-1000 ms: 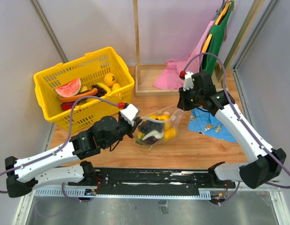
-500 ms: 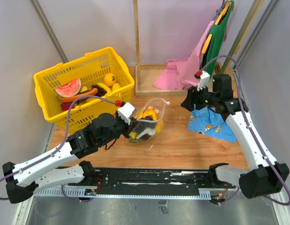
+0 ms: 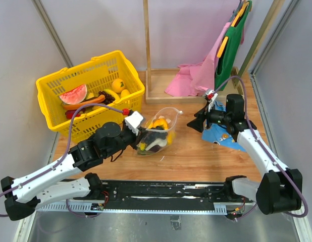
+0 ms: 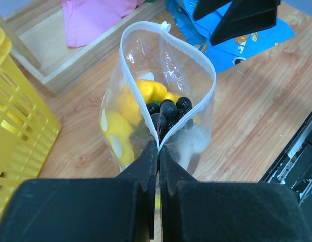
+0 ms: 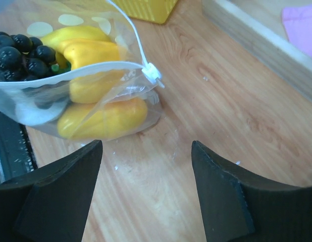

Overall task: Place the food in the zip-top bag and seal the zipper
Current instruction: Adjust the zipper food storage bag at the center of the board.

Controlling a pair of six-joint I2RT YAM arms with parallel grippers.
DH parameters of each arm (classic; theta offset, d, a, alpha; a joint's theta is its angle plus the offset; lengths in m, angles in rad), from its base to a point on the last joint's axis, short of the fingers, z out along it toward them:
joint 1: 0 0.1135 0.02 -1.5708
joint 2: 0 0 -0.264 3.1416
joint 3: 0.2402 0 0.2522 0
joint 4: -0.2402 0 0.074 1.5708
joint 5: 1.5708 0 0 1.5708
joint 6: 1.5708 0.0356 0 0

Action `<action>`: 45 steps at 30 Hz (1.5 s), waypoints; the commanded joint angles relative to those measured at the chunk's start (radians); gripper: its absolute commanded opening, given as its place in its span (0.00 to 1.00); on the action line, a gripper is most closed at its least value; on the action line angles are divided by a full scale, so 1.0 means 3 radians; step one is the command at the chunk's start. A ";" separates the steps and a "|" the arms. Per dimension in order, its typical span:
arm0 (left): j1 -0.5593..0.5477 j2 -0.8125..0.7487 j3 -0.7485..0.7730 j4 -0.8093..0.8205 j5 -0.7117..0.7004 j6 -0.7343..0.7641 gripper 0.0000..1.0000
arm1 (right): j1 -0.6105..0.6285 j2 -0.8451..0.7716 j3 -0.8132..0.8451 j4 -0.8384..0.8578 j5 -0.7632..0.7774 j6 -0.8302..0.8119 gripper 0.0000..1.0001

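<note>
The clear dotted zip-top bag (image 3: 157, 133) stands on the wooden table with its mouth gaping upward. Inside lies food: a yellow pepper (image 4: 146, 89), dark grapes (image 4: 169, 108) and a yellow piece low down (image 5: 103, 119). The white zipper (image 4: 126, 65) rims the open mouth, and its slider (image 5: 154, 74) sits at the far end. My left gripper (image 4: 158, 146) is shut on the zipper at the bag's near corner. Right of the bag, my right gripper (image 5: 146, 146) hovers open, facing the slider end with nothing between its fingers (image 3: 192, 124).
A yellow basket (image 3: 134, 75) with a watermelon slice and other toy food stands at the back left. A blue patterned cloth (image 3: 229, 136) lies under the right arm. A wooden frame (image 3: 146, 50), pink cloth (image 3: 191, 80) and a hanging green garment (image 3: 229, 50) fill the back.
My right gripper opened and let go of the bag's far end, then turned and dropped a little to face the bag. The bag shifted left and now stands with its mouth open.
</note>
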 commanded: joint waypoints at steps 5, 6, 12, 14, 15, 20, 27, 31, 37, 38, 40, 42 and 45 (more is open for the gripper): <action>0.0033 -0.0120 -0.0036 0.0139 0.0064 0.0084 0.00 | -0.0012 0.0436 -0.0269 0.1533 -0.0348 -0.0139 0.72; 0.0033 -0.0126 -0.0043 0.0146 0.0066 0.0087 0.00 | -0.0003 0.0494 -0.0276 0.1650 -0.0364 -0.0138 0.72; 0.0035 -0.0122 -0.0063 0.0147 0.0082 0.0126 0.00 | 0.0102 0.0901 -0.0184 0.2118 -0.0605 -0.0166 0.71; 0.0036 -0.0121 -0.0064 0.0147 0.0082 0.0130 0.00 | 0.0170 0.1005 -0.0124 0.2102 -0.0651 -0.0238 0.70; 0.0034 -0.0117 -0.0064 0.0147 0.0082 0.0135 0.00 | 0.0187 0.1056 -0.0091 0.2083 -0.0670 -0.0258 0.70; 0.0033 -0.0113 -0.0068 0.0155 0.0079 0.0151 0.00 | 0.0253 0.1192 -0.0009 0.2085 -0.0806 -0.0341 0.68; 0.0036 -0.0107 -0.0080 0.0163 0.0078 0.0203 0.00 | 0.0296 0.1282 0.0076 0.2112 -0.0982 -0.0371 0.65; 0.0038 -0.0109 -0.0070 0.0153 0.0064 0.0227 0.00 | 0.0308 0.1311 0.0110 0.2104 -0.1087 -0.0411 0.49; 0.0038 -0.0109 -0.0011 0.0076 -0.0012 0.0247 0.00 | 0.0304 0.1232 0.0171 0.1837 -0.1102 -0.0585 0.13; 0.0039 -0.0113 0.0008 0.0043 -0.0054 0.0250 0.00 | 0.0296 0.1193 0.0199 0.1688 -0.1092 -0.0681 0.05; 0.0048 -0.0120 0.0055 -0.0055 -0.0137 0.0262 0.00 | 0.0273 0.1093 0.0280 0.1294 -0.1013 -0.0903 0.01; 0.0074 -0.0132 0.0094 -0.0172 -0.0203 0.0279 0.00 | 0.0225 0.0991 0.0404 0.0902 -0.0856 -0.1125 0.01; 0.0158 -0.0177 0.0098 -0.0295 -0.0265 0.0282 0.00 | 0.0100 0.0852 0.0590 0.0154 -0.0673 -0.1441 0.01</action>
